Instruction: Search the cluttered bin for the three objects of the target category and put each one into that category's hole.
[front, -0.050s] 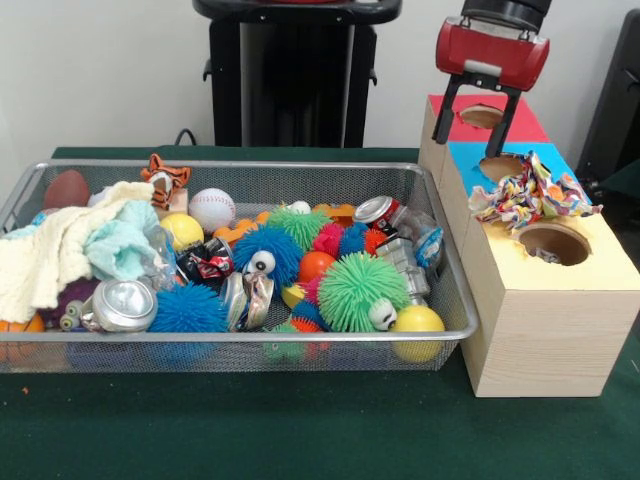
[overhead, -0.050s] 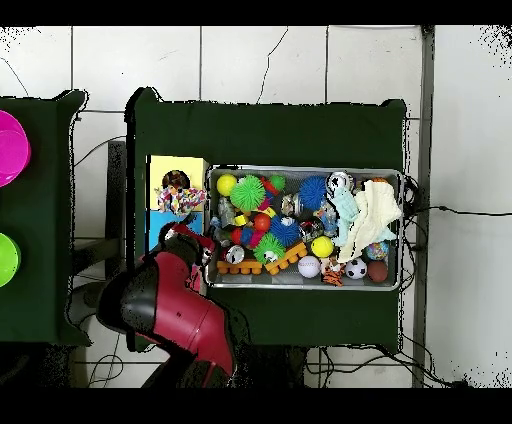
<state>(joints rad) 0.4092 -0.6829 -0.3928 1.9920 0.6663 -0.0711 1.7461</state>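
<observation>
A wooden box (front, -0.050s: 535, 340) with three holes stands right of the wire bin (front, -0.050s: 240, 345). Its top is red at the back, blue in the middle and yellow in front. A multicoloured rope toy (front, -0.050s: 530, 195) lies on the box top, draped between the blue hole (front, -0.050s: 500, 165) and the yellow hole (front, -0.050s: 553, 243). My gripper (front, -0.050s: 473, 143) hangs open and empty by the blue hole. In the overhead view the gripper (overhead, -0.050s: 186, 236) sits at the box's (overhead, -0.050s: 160, 170) blue middle, with the rope toy (overhead, -0.050s: 180, 198) beyond it.
The bin is packed with spiky balls (front, -0.050s: 362, 290), crushed cans (front, -0.050s: 382, 213), a baseball (front, -0.050s: 211, 209), a yellow ball (front, -0.050s: 417, 322), a tiger toy (front, -0.050s: 165, 177) and cloths (front, -0.050s: 60, 250). Green cloth covers the table (front, -0.050s: 300, 430).
</observation>
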